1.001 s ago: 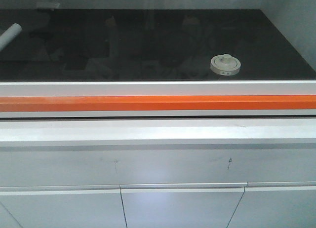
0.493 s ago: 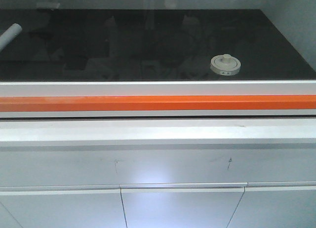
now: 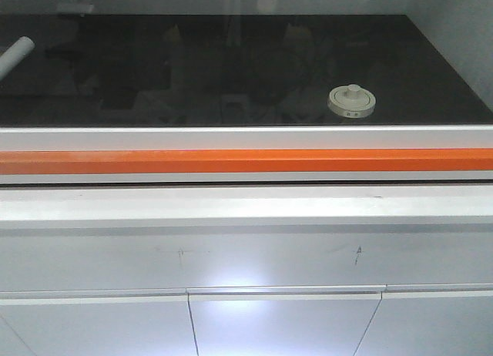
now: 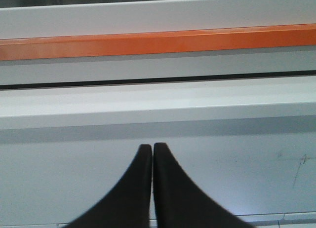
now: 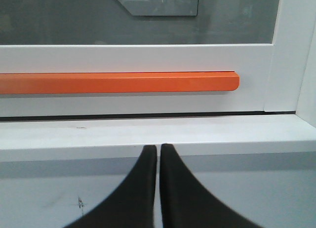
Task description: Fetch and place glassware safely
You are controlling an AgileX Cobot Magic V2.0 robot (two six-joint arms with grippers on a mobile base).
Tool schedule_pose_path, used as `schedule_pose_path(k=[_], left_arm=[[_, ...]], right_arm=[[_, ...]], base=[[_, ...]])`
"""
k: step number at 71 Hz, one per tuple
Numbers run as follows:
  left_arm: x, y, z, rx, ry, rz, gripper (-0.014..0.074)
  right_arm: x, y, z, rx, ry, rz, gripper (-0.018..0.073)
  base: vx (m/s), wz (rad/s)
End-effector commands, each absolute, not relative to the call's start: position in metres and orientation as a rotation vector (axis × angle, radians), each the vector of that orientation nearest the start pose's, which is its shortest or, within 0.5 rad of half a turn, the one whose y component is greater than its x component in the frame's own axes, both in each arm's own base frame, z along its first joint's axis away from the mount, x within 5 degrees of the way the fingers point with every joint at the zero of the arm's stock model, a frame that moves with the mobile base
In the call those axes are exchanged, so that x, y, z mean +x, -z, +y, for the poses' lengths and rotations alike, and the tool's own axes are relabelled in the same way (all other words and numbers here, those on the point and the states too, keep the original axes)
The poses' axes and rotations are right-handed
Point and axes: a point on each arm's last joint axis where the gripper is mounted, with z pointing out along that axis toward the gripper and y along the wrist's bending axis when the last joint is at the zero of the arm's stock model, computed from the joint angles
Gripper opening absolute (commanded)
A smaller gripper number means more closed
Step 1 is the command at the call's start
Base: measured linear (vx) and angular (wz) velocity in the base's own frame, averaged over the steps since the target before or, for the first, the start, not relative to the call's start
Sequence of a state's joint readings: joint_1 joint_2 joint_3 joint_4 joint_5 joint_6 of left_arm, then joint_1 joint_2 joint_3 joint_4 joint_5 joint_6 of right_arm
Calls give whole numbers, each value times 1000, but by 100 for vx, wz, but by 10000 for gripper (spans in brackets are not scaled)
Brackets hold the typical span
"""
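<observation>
The glass jar (image 3: 352, 101) with its cream-white round lid and central knob stands on the black surface behind a glass sash, at the right of the front view. Neither gripper shows in that view. My left gripper (image 4: 152, 147) is shut and empty, low in front of the white cabinet face, below the ledge. My right gripper (image 5: 159, 148) is shut and empty, its tips level with the white ledge. The jar shows in neither wrist view.
A white cylindrical tube (image 3: 15, 54) lies at the far left of the black surface. An orange handle bar (image 3: 246, 160) runs across the sash frame; it also shows in the left wrist view (image 4: 158, 42) and ends at the right in the right wrist view (image 5: 118, 83). White cabinet doors (image 3: 285, 321) are below.
Only the reflections in the glass have shifted. The jar and tube have not moved.
</observation>
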State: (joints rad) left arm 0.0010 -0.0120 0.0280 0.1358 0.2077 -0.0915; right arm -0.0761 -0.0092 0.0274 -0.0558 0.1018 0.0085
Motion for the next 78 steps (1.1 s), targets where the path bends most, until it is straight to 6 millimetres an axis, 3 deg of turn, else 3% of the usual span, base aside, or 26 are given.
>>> schedule_pose_path(k=[1, 25, 44, 53, 66, 75, 78], left_arm=[[57, -183, 1, 13, -34, 1653, -7], [57, -187, 1, 18, -31, 1610, -7], [53, -217, -3, 41, -2, 1299, -7], [45, -249, -2, -52, 124, 1106, -7], [43, -321, 0, -67, 122, 1088, -7], [64, -363, -1, -2, 25, 1128, -7], [78, -371, -1, 11, 4, 1162, -7]], right_arm=[[57, -195, -4, 20, 102, 1545, -3], [56, -200, -4, 8, 110, 1496, -3], [55, -212, -4, 53, 57, 1370, -3], [49, -241, -4, 60, 47, 1242, -3], [44, -310, -3, 55, 52, 1227, -3], [56, -355, -4, 54, 53, 1228, -3], [68, -365, -5, 56, 53, 1259, -3]], base=[[0, 0], [0, 0], [0, 0], [0, 0], [0, 0], [0, 0], [0, 0]])
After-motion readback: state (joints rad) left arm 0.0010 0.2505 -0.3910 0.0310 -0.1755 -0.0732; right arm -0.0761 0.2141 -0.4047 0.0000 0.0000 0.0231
